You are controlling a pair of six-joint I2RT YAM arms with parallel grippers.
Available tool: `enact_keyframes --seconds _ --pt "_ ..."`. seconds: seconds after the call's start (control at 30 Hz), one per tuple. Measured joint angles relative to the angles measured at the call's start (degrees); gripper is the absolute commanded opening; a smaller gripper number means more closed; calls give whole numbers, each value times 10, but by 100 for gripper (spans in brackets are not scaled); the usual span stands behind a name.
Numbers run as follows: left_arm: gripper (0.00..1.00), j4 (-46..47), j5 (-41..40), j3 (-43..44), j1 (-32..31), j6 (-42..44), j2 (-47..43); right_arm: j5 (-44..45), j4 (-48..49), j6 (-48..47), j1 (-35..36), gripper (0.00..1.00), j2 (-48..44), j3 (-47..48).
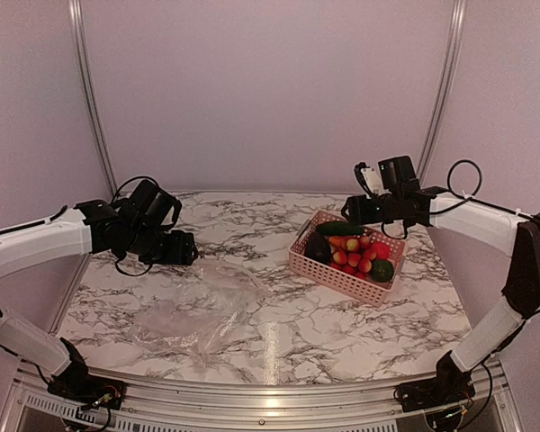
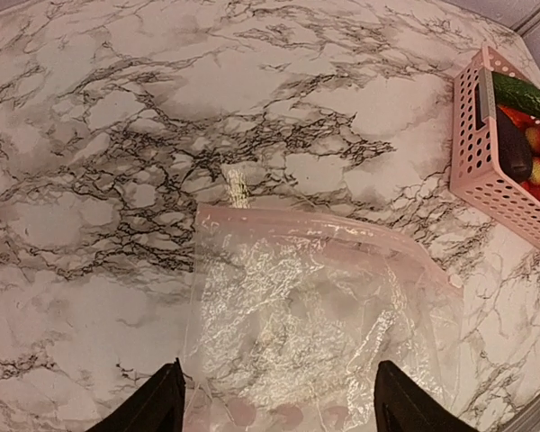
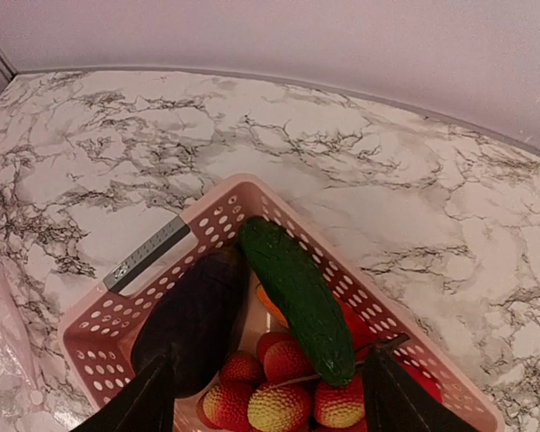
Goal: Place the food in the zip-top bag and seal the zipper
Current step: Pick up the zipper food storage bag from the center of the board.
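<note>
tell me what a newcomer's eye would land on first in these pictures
The pink slotted plastic basket at the right of the white marble-patterned table, packed with bright toy fruits and vegetables, draws the eye first. Left of it, a clear crinkly plastic bag lies flat on the marble. The right pincer hangs open over the basket, and the left pincer hangs open facing the bag.

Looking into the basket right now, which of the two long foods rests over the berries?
The green cucumber; its end lies over the red berries, while the dark aubergine lies beside it.
</note>
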Motion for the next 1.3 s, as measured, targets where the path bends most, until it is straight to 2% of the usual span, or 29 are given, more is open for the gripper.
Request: enact_keyframes --seconds 0.2,0.33,0.63,0.87,1.3 --pt "82 -80 -10 -44 -15 -62 -55 -74 -9 -1 49 63 58 14" --pt "85 -135 -16 -65 -17 -118 -117 -127 -12 -3 95 61 107 62" --pt "86 -198 66 -159 -19 -226 -148 -212 -21 -27 152 65 209 174" --pt "86 -207 82 -179 -19 -256 -192 -272 -19 -14 190 70 302 245" --pt "86 -225 68 -155 -19 -243 -222 -363 -31 40 205 69 436 348"
